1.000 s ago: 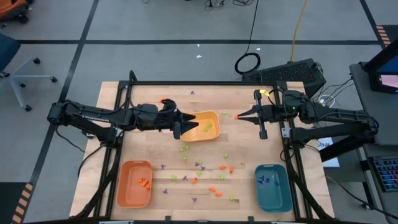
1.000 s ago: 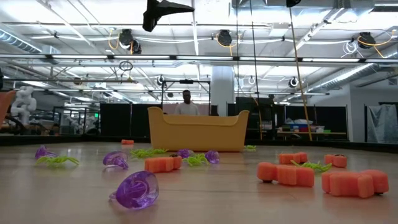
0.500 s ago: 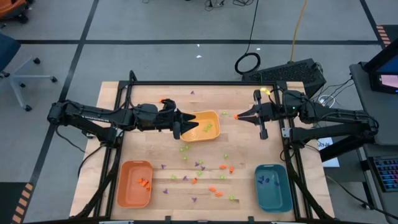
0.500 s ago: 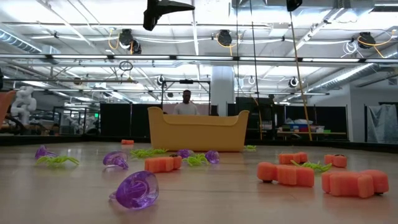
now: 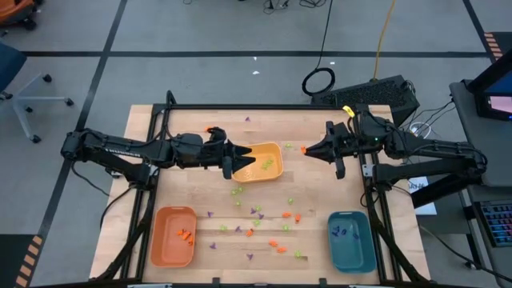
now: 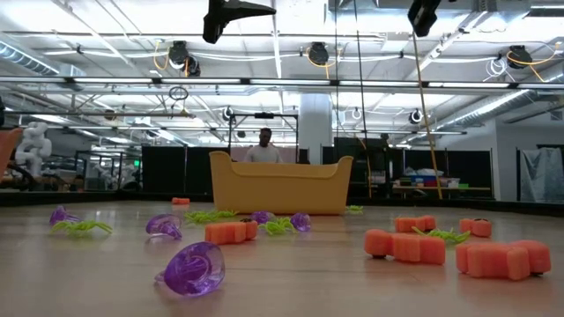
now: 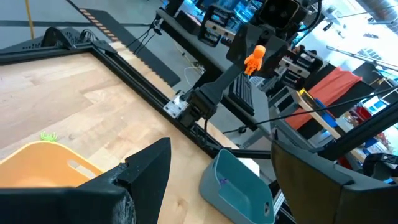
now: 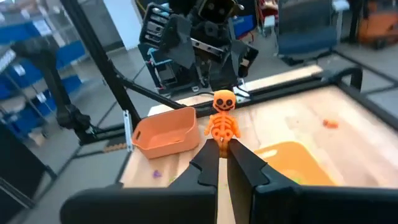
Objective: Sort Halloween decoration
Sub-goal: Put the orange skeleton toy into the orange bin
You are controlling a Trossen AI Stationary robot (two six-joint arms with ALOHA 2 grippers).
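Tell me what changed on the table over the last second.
The right gripper, shut on the orange skeleton, shifted slightly, and its arm dipped into the low view's top edge. The left gripper, open over the yellow tray, and the scattered pieces stayed put.

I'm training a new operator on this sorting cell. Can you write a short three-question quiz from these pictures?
1. True or false: the right gripper is shut on an orange skeleton figure.
2. Which tray does the left gripper hover over? A) teal tray B) yellow tray C) orange tray
3. Fill in: the pieces lying in the teal tray are coloured ____.

Key
1. True: its fingertips pinch the skeleton's legs.
2. B: the open left gripper is over the near end of the yellow tray, empty as far as the left wrist view shows.
3. Purple.
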